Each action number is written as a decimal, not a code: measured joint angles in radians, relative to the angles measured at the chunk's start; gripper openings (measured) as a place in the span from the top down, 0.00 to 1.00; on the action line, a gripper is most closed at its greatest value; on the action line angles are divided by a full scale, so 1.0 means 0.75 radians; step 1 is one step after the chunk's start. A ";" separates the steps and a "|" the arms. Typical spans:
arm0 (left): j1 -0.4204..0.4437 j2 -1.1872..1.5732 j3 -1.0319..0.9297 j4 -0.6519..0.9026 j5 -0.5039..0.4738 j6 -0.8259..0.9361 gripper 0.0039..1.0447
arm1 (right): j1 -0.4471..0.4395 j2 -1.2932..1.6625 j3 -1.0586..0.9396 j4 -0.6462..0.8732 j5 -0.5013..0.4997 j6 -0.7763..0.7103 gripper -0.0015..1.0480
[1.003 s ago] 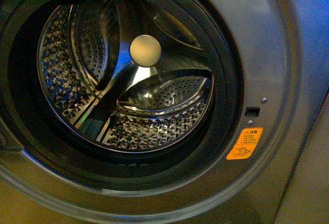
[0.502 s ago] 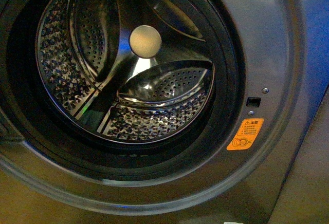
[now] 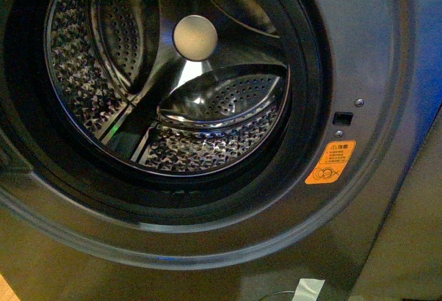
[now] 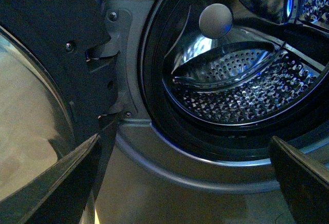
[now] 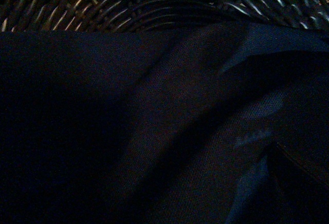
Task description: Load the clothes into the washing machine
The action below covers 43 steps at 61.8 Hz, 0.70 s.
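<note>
At the far left of the left wrist view, the round black-rimmed glass door point(image 4: 51, 29) of the grey metallic front-loading washing machine point(image 3: 359, 52) stands swung open. It is cut off by the frame edge, and its hinge point(image 4: 105, 54) is half in shadow. The left gripper point(image 4: 185, 138) shows only as two dark fingers point(image 4: 56, 183) spread wide with nothing between them, in front of the drum mouth. In the front view the perforated shiny steel drum point(image 3: 90, 73) is cropped at the top. To its right a black latch slot point(image 3: 342, 117) sits above a small orange warning sticker point(image 3: 330, 163), whose print is too small to read. A strip of white tape point(image 3: 307, 288) is half cut off at the bottom edge. The right wrist view is very dim. A dark navy fabric garment point(image 5: 154, 131) fills nearly all of it in soft folds, lying against a dark woven wicker basket point(image 5: 154, 3). The right gripper cannot be made out against the cloth, so I cannot tell whether it is released or clenched.
</note>
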 joint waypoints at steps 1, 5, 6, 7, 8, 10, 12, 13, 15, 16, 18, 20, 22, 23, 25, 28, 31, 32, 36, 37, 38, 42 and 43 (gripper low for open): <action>0.000 0.000 0.000 0.000 0.000 0.000 0.06 | 0.001 0.002 0.003 -0.001 -0.001 0.006 0.07; 0.000 0.000 0.000 0.000 0.000 0.000 0.06 | 0.009 0.031 0.036 -0.015 -0.011 0.038 0.07; 0.000 0.000 -0.001 0.000 0.000 0.000 0.06 | 0.011 0.037 0.043 -0.017 -0.015 0.042 0.07; 0.000 0.000 0.000 0.000 0.000 0.000 0.06 | 0.012 0.040 0.047 -0.018 -0.016 0.046 0.07; 0.000 0.000 0.000 0.000 0.000 0.000 0.06 | 0.014 0.046 0.052 -0.019 -0.016 0.049 0.07; 0.000 -0.001 -0.001 0.000 0.000 0.000 0.06 | 0.019 0.059 0.065 -0.022 -0.019 0.061 0.07; 0.000 0.000 0.000 0.000 0.000 0.000 0.06 | 0.023 0.070 0.075 -0.026 -0.021 0.068 0.07; 0.000 0.000 -0.001 0.000 0.000 0.001 0.06 | 0.024 0.075 0.078 -0.027 -0.023 0.072 0.07; 0.000 0.000 0.000 0.000 0.000 0.000 0.06 | 0.027 0.084 0.083 -0.027 -0.025 0.079 0.07; 0.000 0.000 -0.001 0.000 0.000 0.000 0.06 | 0.029 0.092 0.087 -0.027 -0.024 0.081 0.07; 0.000 -0.001 -0.001 0.000 0.000 0.001 0.06 | 0.033 0.105 0.093 -0.026 -0.025 0.087 0.07; 0.000 0.000 0.000 0.000 0.000 0.001 0.06 | 0.036 0.120 0.099 -0.026 -0.026 0.092 0.07; 0.000 -0.001 0.000 0.000 0.000 0.000 0.06 | 0.039 0.131 0.104 -0.026 -0.028 0.099 0.07; 0.000 0.000 0.000 0.000 0.000 0.001 0.06 | 0.040 0.144 0.109 -0.026 -0.028 0.104 0.07; 0.000 0.000 0.000 0.000 0.000 0.000 0.06 | 0.043 0.164 0.119 -0.031 -0.029 0.114 0.07; 0.000 0.000 0.000 0.000 0.000 0.000 0.06 | 0.044 0.190 0.130 -0.034 -0.029 0.126 0.07; 0.000 0.000 0.000 0.000 0.000 0.000 0.06 | 0.044 0.213 0.139 -0.035 -0.028 0.134 0.07; 0.000 0.000 0.000 0.000 0.000 0.000 0.06 | 0.044 0.221 0.142 -0.034 -0.028 0.135 0.07; 0.000 -0.001 0.000 0.000 0.000 0.000 0.06 | 0.041 0.237 0.147 -0.032 -0.028 0.136 0.07; 0.000 -0.001 -0.001 0.000 0.000 0.000 0.06 | 0.040 0.239 0.148 -0.032 -0.028 0.136 0.07; 0.000 0.000 0.000 0.000 0.000 0.000 0.06 | 0.039 0.245 0.149 -0.027 -0.025 0.136 0.07; 0.000 0.000 0.000 0.000 0.000 0.000 0.06 | 0.034 0.254 0.152 -0.017 -0.022 0.136 0.07; 0.000 0.000 0.000 0.000 0.000 0.000 0.06 | 0.032 0.257 0.152 -0.010 -0.018 0.137 0.09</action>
